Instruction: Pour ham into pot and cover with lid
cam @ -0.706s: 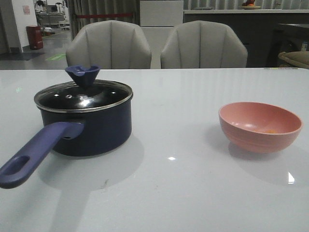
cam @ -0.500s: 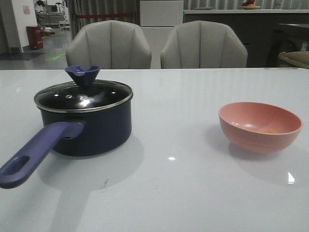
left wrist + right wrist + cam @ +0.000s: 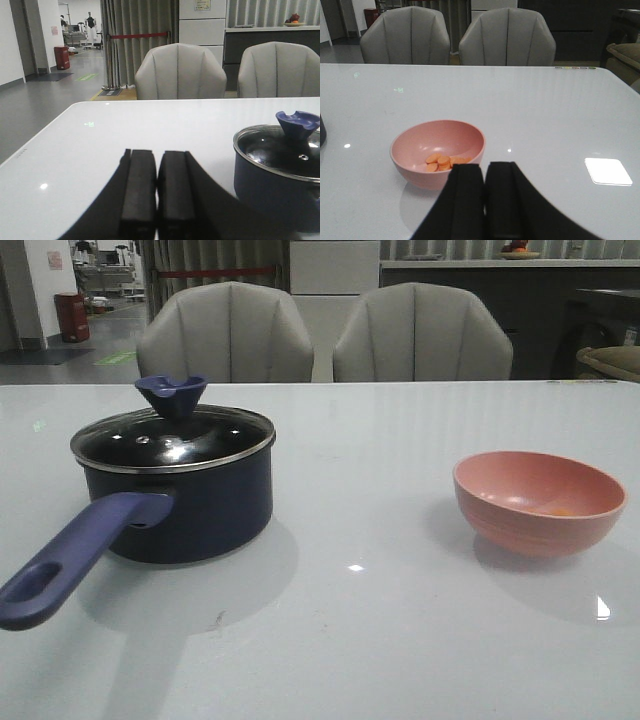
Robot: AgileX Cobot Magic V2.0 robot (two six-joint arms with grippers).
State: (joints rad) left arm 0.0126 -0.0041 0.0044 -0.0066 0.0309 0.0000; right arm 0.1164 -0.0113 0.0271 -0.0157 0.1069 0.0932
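The dark navy pot (image 3: 190,505) stands on the left of the white table, its long purple-blue handle (image 3: 75,555) pointing toward the front left. The glass lid (image 3: 172,438) with its flared knob (image 3: 171,395) rests on the pot. Pale orange ham bits (image 3: 442,162) lie in the pink bowl (image 3: 540,502) on the right. My left gripper (image 3: 157,192) is shut and empty, a little apart from the pot (image 3: 277,172). Shut and empty too, my right gripper (image 3: 484,192) hovers beside the bowl (image 3: 437,152). Neither gripper appears in the front view.
Two grey chairs (image 3: 225,335) (image 3: 420,335) stand behind the table's far edge. Bare white tabletop (image 3: 360,500) lies between pot and bowl.
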